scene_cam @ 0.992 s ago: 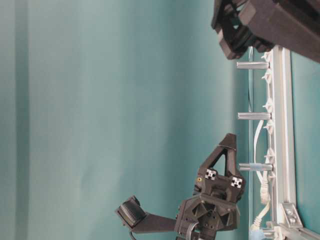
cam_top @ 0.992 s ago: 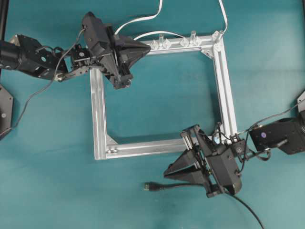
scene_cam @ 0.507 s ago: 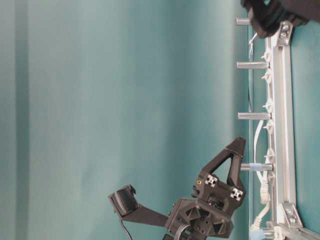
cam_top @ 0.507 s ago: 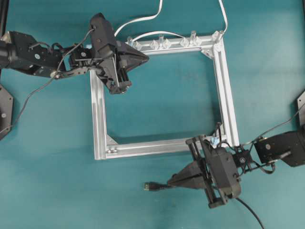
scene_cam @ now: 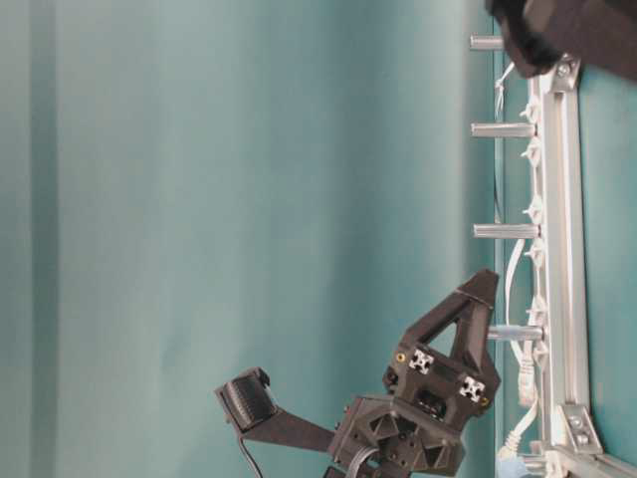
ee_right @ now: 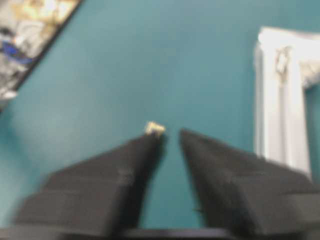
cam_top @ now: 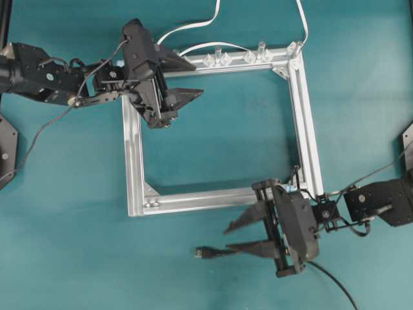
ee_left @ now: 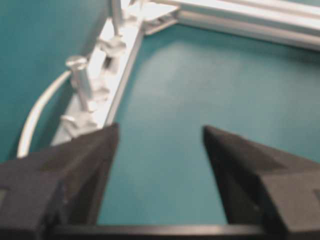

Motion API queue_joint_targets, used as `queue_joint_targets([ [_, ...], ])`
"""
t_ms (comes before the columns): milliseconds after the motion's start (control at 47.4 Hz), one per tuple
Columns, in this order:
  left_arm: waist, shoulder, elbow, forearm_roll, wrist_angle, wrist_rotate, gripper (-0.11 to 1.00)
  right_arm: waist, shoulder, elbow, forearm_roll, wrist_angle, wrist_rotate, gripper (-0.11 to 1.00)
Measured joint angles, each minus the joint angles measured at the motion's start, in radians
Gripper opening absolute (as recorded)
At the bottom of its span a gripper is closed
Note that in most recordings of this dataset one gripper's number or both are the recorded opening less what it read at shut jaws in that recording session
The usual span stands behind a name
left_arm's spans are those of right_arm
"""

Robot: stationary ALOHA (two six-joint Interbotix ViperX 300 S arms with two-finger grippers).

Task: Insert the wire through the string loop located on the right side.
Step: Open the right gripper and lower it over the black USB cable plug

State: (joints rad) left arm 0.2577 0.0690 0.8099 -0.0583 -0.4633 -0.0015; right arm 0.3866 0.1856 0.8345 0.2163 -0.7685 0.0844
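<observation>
nearby, aluminium frame [cam_top: 310,129], clear clips [cam_top: 218,60]

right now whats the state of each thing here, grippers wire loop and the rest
left gripper: open, empty, over the frame's top left corner
right gripper: open, nothing clamped between the fingers
wire: lying on the table, plug free, not threaded
string loop: upright by the frame's right rail, empty
metal frame: flat on the table
white cable: runs off the far edge from the frame's top rail

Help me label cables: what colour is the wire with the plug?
Black; the wire shows best in the overhead view.
</observation>
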Motion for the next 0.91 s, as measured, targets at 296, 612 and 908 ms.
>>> queue_joint_targets([
  [296, -0.002, 0.0, 0.0, 0.0, 0.0, 0.0, 0.68, 0.051, 0.003, -0.005, 0.104, 0.0, -0.003, 0.85],
  [612, 0.0, 0.0, 0.0, 0.0, 0.0, 0.0, 0.68, 0.06, 0.028, -0.015, 0.155, 0.002, -0.005, 0.85],
  [908, -0.002, -0.002, 0.002, 0.0, 0.002, 0.0, 0.67, 0.078, 0.103, -0.071, 0.156, 0.049, -0.005, 0.85],
])
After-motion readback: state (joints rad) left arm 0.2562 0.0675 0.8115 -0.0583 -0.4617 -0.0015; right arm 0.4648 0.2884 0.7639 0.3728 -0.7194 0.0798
